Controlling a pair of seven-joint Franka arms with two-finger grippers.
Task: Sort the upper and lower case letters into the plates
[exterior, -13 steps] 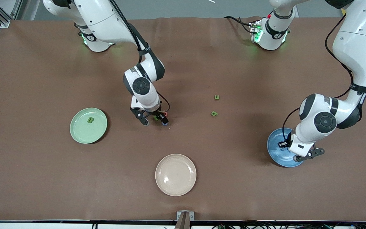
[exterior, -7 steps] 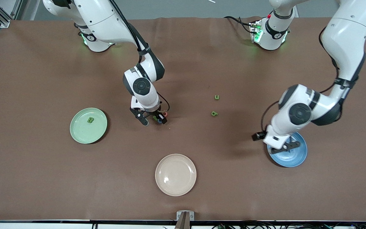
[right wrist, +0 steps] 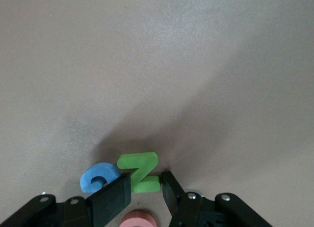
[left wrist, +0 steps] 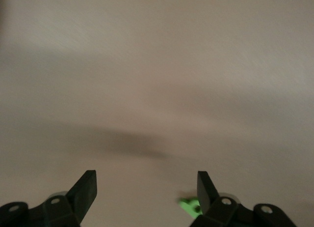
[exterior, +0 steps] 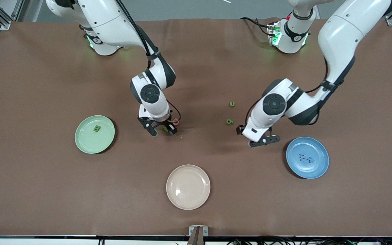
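Front: right tool [exterior: 162, 129] down on surface [exterior: 46, 190] by the N; green B in mint plate [exterior: 95, 134], two blue letters in blue plate [exterior: 307, 157].

Left wrist: left tool [left wrist: 147, 187] wide, empty, above surface.

Right wrist: narrow, pinching green N [right wrist: 139, 172]; blue G [right wrist: 99, 177] touching, could get dragged along.

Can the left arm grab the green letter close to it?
Probably yes. The left gripper hangs open just beside the green letter on the bare table, with nothing between them. The right gripper is busy at its own letters farther along.
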